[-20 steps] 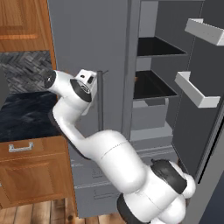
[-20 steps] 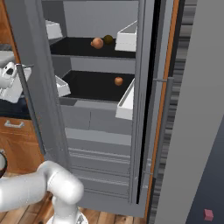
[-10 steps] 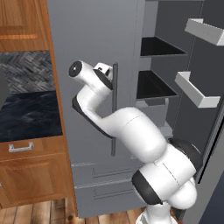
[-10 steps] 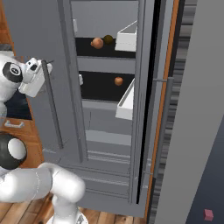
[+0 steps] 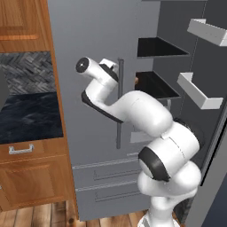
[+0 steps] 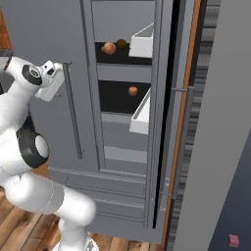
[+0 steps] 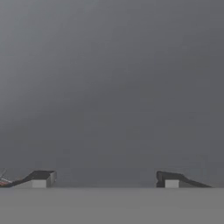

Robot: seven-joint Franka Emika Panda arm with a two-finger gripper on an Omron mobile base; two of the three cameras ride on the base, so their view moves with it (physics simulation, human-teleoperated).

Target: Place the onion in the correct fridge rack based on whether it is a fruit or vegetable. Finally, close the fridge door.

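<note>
— Jaws?
— Spread wide, empty; the gripper (image 7: pixel 105 179) faces the fridge door (image 5: pixel 93 53) squarely, likely to push it closed.
— And the onion (image 6: pixel 109 48)?
— Already on the upper fridge rack (image 6: pixel 117 55), beside a dark olive ball (image 6: pixel 121 44), so only the door remains.

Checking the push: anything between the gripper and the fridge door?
Nothing: the hand view shows only bare fridge door ahead of the open gripper, very close.
</note>
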